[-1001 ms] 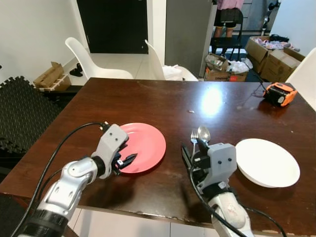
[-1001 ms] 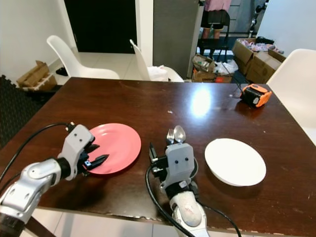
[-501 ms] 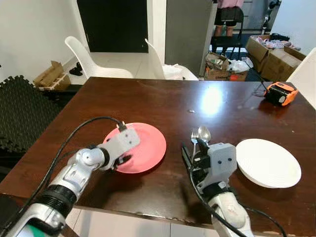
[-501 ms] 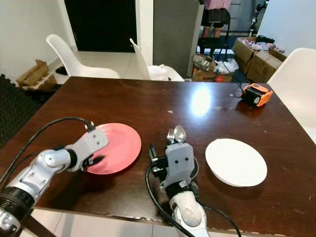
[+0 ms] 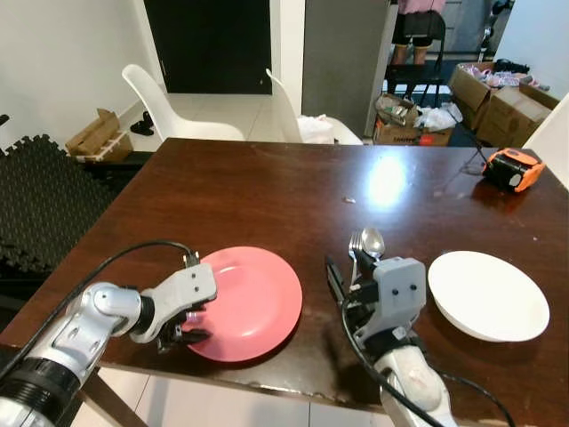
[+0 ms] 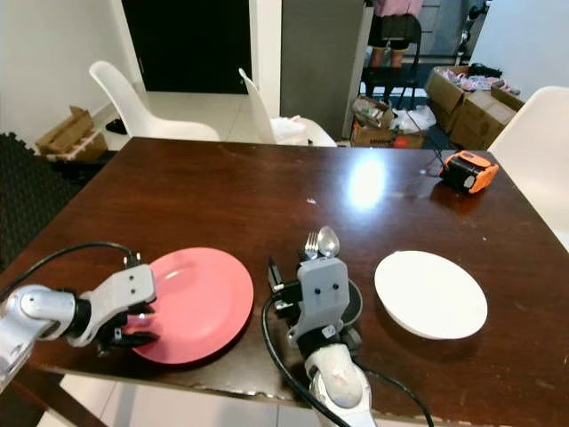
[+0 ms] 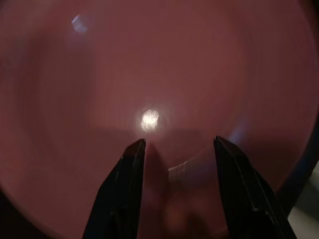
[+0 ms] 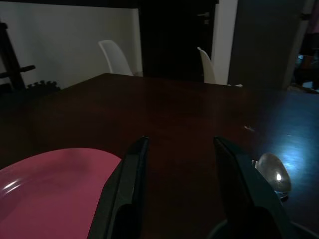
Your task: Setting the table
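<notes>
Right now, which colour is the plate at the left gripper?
Pink-red plate; the left eye view shows it best.

An orange-and-black tape measure [image 5: 509, 168] sits on the dark wooden table [image 5: 267, 191] at two o'clock. Beyond the far edge, at eleven and twelve o'clock, stand two white chairs [image 5: 164, 102]. Cardboard boxes [image 5: 493, 93] crowd the floor at one o'clock, near a standing person's legs [image 5: 416, 36]. Black foam mats [image 5: 40, 196] lie at nine o'clock, with a small cardboard box [image 5: 93, 138] behind them.
</notes>
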